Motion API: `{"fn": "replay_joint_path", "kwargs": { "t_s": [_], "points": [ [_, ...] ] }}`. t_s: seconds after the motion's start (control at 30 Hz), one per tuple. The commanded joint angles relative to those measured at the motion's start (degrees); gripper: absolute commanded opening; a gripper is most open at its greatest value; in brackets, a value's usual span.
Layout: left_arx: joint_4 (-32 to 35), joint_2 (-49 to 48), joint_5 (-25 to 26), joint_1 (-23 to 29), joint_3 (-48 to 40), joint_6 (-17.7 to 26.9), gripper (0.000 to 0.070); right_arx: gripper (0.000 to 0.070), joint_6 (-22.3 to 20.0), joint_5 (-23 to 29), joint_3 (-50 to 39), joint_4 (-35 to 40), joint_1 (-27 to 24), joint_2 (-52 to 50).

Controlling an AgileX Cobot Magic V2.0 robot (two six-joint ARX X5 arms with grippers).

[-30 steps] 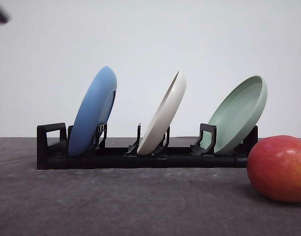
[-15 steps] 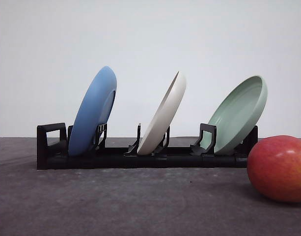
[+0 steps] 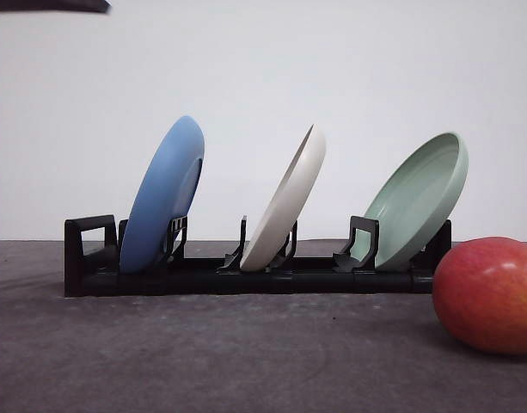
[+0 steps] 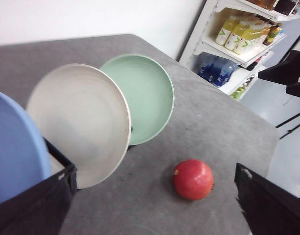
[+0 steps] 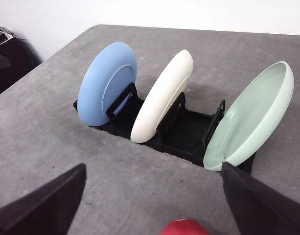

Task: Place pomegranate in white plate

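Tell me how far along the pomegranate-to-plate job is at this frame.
Nothing looks done. The pomegranate lies on the table, ungrasped. The white plate stands tilted in the black rack between the blue and green plates. Both grippers are open and empty. Grasping and placing remain.

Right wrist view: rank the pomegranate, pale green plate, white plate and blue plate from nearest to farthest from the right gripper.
1. Pomegranate, on the table between the open fingers.
2. Pale green plate, rack end nearest the gripper.
3. White plate, middle slot.
4. Blue plate, far end of the rack.
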Motion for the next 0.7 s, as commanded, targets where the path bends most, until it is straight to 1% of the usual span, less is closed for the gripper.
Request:
{"fn": "replay_joint_path", "kwargs": {
  "t_s": [0.0,0.07,0.1,0.17,0.27,0.37,0.5,0.57,0.67],
  "points": [
    [2.5,2.5,-0.9,-1.6,1.2,-4.0,0.0636,0.0563,1.7,-0.2,0.9,0.5,0.2,0.2],
    [4.4,5.6,-1.7,-4.2,2.6,-5.8,0.0636,0.0563,2.9,-0.2,0.9,0.5,0.2,0.2],
    [4.3,7.8,-2.8,-5.9,4.2,-6.2,0.0636,0.0563,3.1,-0.2,0.9,0.5,0.2,0.2],
    [2.9,12.0,-5.3,-9.1,8.0,-6.6,0.0635,0.0563,3.3,-0.4,0.9,0.5,0.2,0.2],
    [-1.4,19.4,-10.4,-13.4,15.9,-8.6,0.0631,0.0563,3.8,-0.4,0.9,0.5,0.2,0.2],
    [-8.2,27.7,-13.2,-16.9,25.6,-7.4,0.0631,0.0563,3.9,-0.4,0.9,0.5,0.2,0.2],
    [-16.7,38.1,-18.7,-20.3,37.5,-4.3,0.0631,0.0563,4.2,-0.4,0.9,0.5,0.2,0.2],
    [-18.8,42.2,-21.3,-21.5,41.4,-3.3,0.0631,0.0563,4.6,-0.4,0.9,0.5,0.2,0.2],
    [-20.1,47.2,-24.7,-22.9,45.2,-2.5,0.063,0.0563,5.2,-0.4,0.9,0.5,0.2,0.2]
  ]
}}
